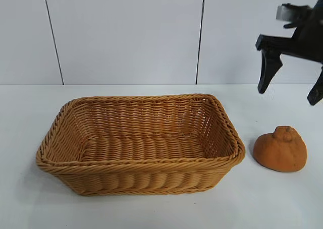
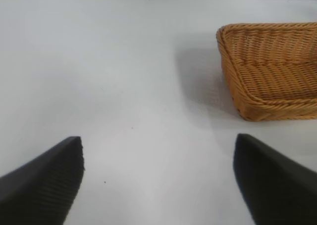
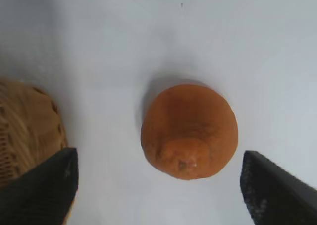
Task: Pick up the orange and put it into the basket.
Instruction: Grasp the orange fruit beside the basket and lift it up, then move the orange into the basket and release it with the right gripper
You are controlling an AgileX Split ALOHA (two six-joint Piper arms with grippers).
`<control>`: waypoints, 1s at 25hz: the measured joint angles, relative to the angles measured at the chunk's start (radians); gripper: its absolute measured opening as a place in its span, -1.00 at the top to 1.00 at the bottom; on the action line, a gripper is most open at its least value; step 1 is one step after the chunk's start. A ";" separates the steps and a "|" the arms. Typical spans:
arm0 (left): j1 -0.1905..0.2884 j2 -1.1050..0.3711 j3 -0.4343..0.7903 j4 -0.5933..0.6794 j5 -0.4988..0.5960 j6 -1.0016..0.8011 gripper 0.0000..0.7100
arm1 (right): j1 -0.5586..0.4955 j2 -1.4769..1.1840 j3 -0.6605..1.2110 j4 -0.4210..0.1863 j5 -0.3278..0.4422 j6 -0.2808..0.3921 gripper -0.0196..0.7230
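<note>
The right pincer (image 1: pixel 291 90) is cut off by the exterior view's edge. In its wrist view, one of its fingers (image 3: pixel 42 190) covers part of the basket (image 3: pixel 25 126).

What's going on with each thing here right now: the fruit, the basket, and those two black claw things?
orange: resting on the table beside the basket, not held.
basket: upright, nothing inside.
right end effector: open, pointing down, above the orange, not touching it.
left end effector: open, holding nothing, over bare table, away from the basket.
</note>
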 joint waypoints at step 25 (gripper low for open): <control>0.000 0.000 0.000 0.000 0.000 0.000 -0.66 | 0.005 -0.253 -0.337 0.163 0.169 -0.078 0.95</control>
